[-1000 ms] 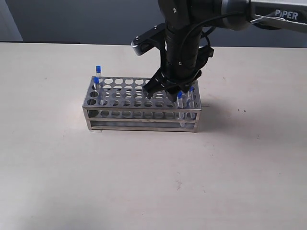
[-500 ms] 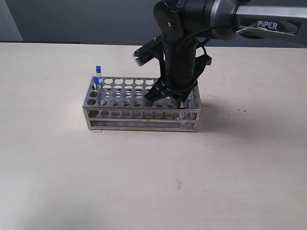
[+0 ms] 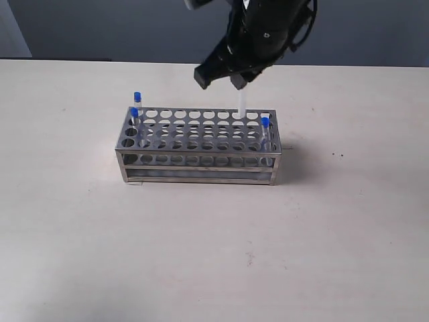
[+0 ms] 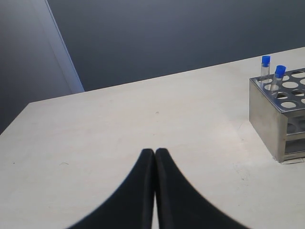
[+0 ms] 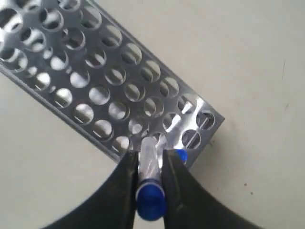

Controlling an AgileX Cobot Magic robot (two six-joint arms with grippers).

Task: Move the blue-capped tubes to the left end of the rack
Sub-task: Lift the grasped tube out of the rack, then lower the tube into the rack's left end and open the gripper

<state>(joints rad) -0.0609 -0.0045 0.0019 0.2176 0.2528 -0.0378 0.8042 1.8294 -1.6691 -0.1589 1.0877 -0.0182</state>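
The steel rack stands on the table. Two blue-capped tubes sit in holes at its left end, and one blue-capped tube stands at its right end. Above the right part of the rack, my right gripper is shut on another blue-capped tube, which hangs clear of the top plate. The right wrist view shows that tube pinched between the fingers of the right gripper, over the rack. My left gripper is shut and empty, well away from the rack.
Bare beige tabletop surrounds the rack on all sides. A dark wall runs behind the table's far edge. Most holes of the rack hold nothing.
My right gripper closed on a tube at the rack's right end and rose, drawing it out of its hole. The other three tubes stayed put.
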